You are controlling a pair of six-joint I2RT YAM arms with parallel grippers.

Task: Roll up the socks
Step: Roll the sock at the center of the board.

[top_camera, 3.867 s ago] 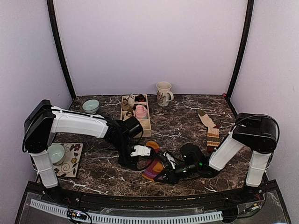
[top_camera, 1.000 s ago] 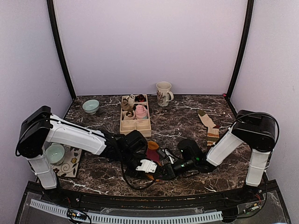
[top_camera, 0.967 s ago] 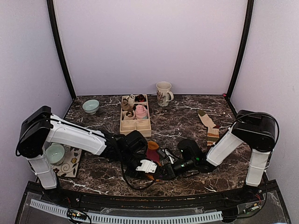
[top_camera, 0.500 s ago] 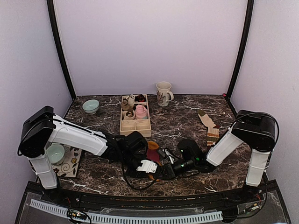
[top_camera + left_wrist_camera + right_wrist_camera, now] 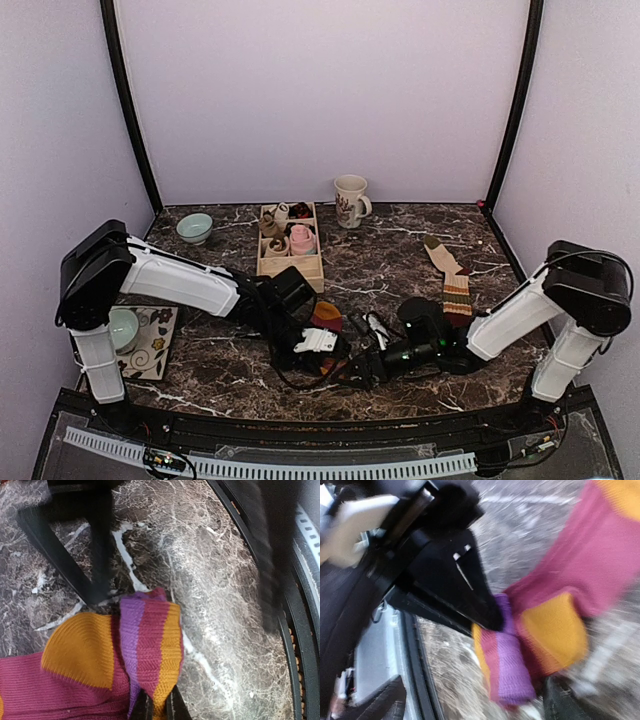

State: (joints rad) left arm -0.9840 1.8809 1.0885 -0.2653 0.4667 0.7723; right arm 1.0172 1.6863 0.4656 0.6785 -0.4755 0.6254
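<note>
A striped sock (image 5: 145, 645) in maroon, purple and orange lies near the table's front edge, its end folded over. My left gripper (image 5: 159, 707) is shut on that folded end. From above, the left gripper (image 5: 335, 358) sits over the sock (image 5: 326, 314). My right gripper (image 5: 475, 705) is open, its fingers wide on either side of the folded end (image 5: 510, 670) without touching it; from above the right gripper (image 5: 360, 372) faces the left one. A second striped sock (image 5: 456, 293) and a beige sock (image 5: 440, 252) lie flat at the right.
A wooden organiser (image 5: 290, 262) holding a pink bundle stands behind the arms, with a mug (image 5: 350, 200) further back. A green bowl (image 5: 194, 227) sits at the back left and another bowl (image 5: 120, 328) rests on a floral mat (image 5: 155, 345). The front rail (image 5: 300, 645) runs close by.
The right gripper has opened and let go of the sock, and its arm has swung out to the right. The left gripper has closed on the sock's folded end.
</note>
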